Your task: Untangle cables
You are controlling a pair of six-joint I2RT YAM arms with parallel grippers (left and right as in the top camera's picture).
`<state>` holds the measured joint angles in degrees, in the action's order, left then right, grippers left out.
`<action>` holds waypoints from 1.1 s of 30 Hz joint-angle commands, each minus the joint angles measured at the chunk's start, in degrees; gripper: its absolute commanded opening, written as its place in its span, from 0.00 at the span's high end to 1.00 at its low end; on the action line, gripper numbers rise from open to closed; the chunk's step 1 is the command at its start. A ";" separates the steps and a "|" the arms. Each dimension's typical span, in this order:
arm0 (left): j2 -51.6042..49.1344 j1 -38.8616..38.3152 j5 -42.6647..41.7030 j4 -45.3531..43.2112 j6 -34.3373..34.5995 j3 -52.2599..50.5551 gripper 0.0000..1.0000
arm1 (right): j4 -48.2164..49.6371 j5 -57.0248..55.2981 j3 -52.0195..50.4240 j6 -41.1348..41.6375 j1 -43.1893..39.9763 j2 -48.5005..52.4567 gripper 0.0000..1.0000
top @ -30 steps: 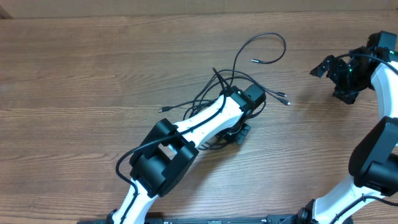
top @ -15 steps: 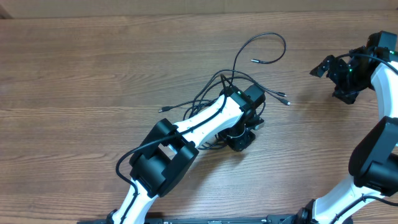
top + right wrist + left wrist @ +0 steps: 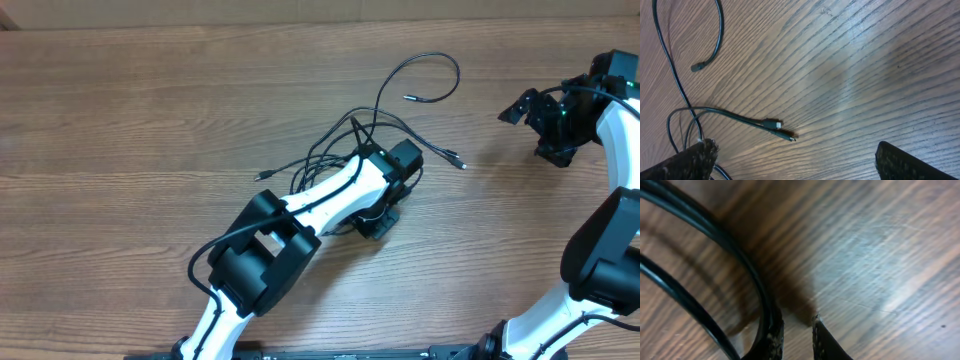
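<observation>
The left pincer (image 3: 795,339) is low over the table (image 3: 140,110), its tips almost together with only a thin gap. The cables (image 3: 345,145) lie tangled around it at mid-table. One runs against a tip, and I cannot tell if it is pinched. The right pincer (image 3: 800,162) hangs wide open, well apart at the right.

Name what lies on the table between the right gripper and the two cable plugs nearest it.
Nothing: bare table separates the right gripper from the plugs, seen in the overhead view.
</observation>
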<state>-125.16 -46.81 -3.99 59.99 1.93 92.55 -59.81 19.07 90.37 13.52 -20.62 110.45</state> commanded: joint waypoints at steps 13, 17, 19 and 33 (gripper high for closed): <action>-0.72 4.76 -3.28 0.09 -0.28 1.97 0.86 | 0.20 -0.17 -0.35 0.37 -0.07 0.37 0.00; -0.72 6.16 -3.34 -0.28 -0.28 2.12 0.85 | 0.20 -0.17 -0.35 0.37 -0.07 0.37 0.00; -0.72 6.78 -3.48 -0.28 -0.50 2.56 0.85 | 0.20 -0.17 -0.35 0.39 -0.07 0.37 0.00; -0.85 7.13 -5.07 -1.09 1.84 1.01 0.72 | 0.20 -0.17 -0.35 0.37 -0.07 0.37 0.00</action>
<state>-125.16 -39.51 -7.11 58.94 2.87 94.21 -59.83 19.09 90.37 13.54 -20.62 110.45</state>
